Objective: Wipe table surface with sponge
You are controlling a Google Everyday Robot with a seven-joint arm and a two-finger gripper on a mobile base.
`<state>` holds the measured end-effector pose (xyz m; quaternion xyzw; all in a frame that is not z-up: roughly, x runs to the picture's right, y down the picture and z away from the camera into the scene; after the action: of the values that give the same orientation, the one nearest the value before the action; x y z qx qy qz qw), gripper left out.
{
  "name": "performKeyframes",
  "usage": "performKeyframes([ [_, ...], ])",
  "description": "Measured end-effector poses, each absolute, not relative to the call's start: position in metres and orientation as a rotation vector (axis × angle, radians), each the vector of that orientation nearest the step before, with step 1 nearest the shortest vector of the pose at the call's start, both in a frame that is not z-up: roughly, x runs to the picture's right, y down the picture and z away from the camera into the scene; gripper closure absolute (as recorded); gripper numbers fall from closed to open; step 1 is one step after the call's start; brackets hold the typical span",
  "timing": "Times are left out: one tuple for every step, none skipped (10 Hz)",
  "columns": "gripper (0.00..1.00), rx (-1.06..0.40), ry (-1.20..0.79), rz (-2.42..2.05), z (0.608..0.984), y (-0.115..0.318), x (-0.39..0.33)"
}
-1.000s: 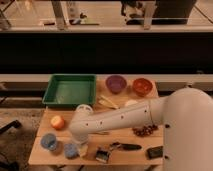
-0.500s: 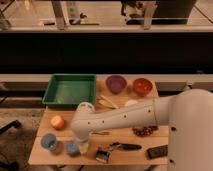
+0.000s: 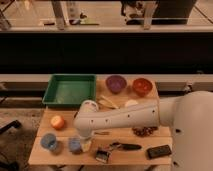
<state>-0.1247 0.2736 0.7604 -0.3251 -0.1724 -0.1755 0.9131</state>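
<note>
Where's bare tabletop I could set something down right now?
Bare table surface along the front edge, between the brush and the black block. Front-left is crowded: hand holding the sponge, blue cup, orange.

Blue sponge (image 3: 75, 145) with yellowish side, front-left held in the gripper (image 3: 83, 141)

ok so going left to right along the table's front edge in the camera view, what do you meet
round blue cup → small blue sponge with a yellowish side, held in the gripper → black-handled brush → flat black rectangular block
</note>
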Motion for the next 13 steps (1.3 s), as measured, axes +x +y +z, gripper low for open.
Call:
performKeyframes([
  [0.72,-0.669,-0.349,-0.365,0.762,0.274,-0.125],
  [0.72,-0.672,-0.340,-0.375,0.763,0.277,-0.126],
  [0.72,-0.671,-0.329,-0.391,0.765,0.279,-0.127],
  [0.72,-0.674,-0.320,-0.404,0.765,0.281,-0.128],
  [0.72,-0.674,-0.315,-0.414,0.765,0.282,-0.129],
  [0.72,-0.674,-0.311,-0.425,0.765,0.285,-0.131],
  [0.72,-0.676,-0.309,-0.432,0.765,0.286,-0.131],
  [0.72,-0.679,-0.308,-0.446,0.764,0.289,-0.135],
  [0.72,-0.679,-0.311,-0.454,0.764,0.291,-0.138],
  [0.72,-0.682,-0.316,-0.465,0.764,0.294,-0.143],
  [0.72,-0.684,-0.322,-0.475,0.763,0.297,-0.147],
  [0.72,-0.686,-0.327,-0.483,0.761,0.299,-0.151],
  [0.72,-0.688,-0.331,-0.493,0.760,0.301,-0.155],
])
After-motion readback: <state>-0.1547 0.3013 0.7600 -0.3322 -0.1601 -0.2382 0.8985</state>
